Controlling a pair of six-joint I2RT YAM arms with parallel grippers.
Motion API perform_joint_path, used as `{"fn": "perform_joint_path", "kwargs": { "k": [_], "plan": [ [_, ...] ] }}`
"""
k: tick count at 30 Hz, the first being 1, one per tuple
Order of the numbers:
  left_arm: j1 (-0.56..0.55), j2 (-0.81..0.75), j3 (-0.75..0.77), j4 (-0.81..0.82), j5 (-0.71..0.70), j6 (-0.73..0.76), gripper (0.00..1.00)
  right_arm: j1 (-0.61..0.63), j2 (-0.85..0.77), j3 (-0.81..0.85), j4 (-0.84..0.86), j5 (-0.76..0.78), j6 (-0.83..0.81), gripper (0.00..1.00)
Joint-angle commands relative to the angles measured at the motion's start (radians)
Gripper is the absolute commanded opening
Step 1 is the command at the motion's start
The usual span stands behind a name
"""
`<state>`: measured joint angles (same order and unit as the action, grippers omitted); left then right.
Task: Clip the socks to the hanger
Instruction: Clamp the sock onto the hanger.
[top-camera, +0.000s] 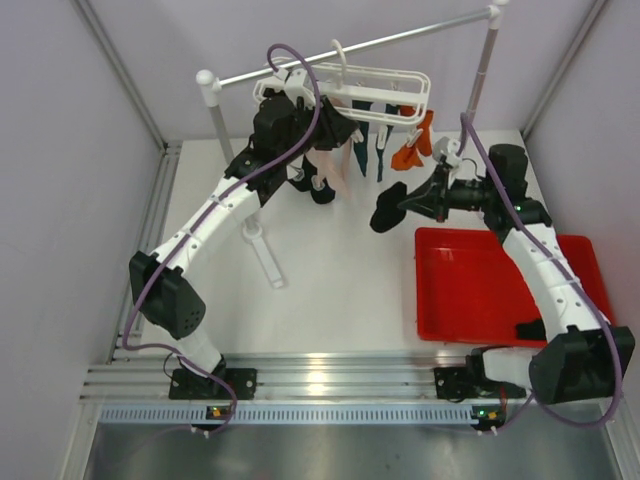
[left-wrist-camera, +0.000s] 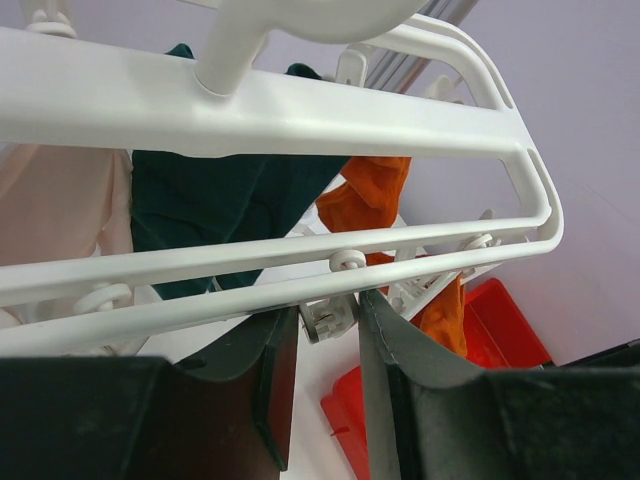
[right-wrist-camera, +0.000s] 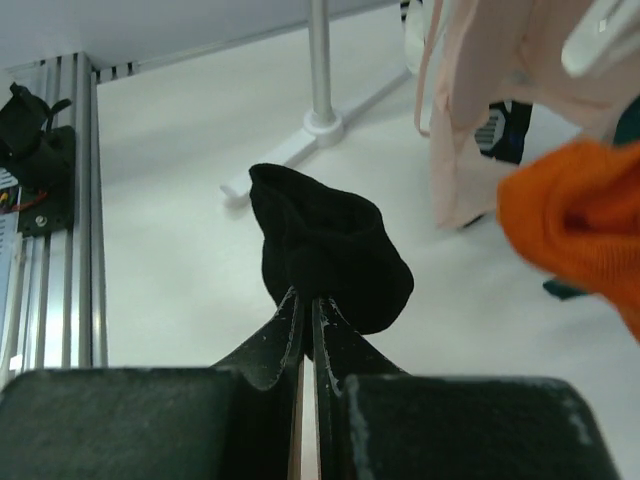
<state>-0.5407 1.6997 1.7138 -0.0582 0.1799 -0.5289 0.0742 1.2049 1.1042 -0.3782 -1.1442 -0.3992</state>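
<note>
Two grippers are in play: your right gripper (right-wrist-camera: 305, 322) is clamped on one black sock (right-wrist-camera: 330, 255), held in the air off the red tray's (top-camera: 450, 295) far-left corner, near the orange socks (top-camera: 412, 152). Your left gripper (left-wrist-camera: 325, 385) stands parted under the hanger's (left-wrist-camera: 300, 100) lower rail, with one clip (left-wrist-camera: 330, 318) between its fingers. Several hung socks show plainly, among them two orange socks, two teal socks (left-wrist-camera: 200, 200) and a pink sock (top-camera: 338, 170). Bare table (top-camera: 330, 290) lies between your arms.
</note>
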Motion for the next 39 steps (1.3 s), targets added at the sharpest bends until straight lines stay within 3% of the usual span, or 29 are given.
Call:
{"fn": "perform_joint_path", "kwargs": {
  "k": [1, 8, 20, 39],
  "plan": [
    [0.012, -0.025, -0.01, 0.043, 0.016, -0.003, 0.0, 0.091, 0.064, 0.109, 0.232, 0.056, 0.169, 0.0],
    [0.016, -0.028, -0.02, 0.051, 0.049, 0.0, 0.0, 0.191, 0.206, 0.204, 0.395, 0.123, 0.344, 0.0],
    [0.081, -0.057, -0.109, 0.221, 0.253, -0.029, 0.0, 0.182, 0.373, 0.338, 0.381, 0.11, 0.335, 0.0],
    [0.096, -0.029, -0.115, 0.267, 0.366, -0.088, 0.0, 0.171, 0.455, 0.433, 0.423, 0.09, 0.393, 0.0]
  ]
}}
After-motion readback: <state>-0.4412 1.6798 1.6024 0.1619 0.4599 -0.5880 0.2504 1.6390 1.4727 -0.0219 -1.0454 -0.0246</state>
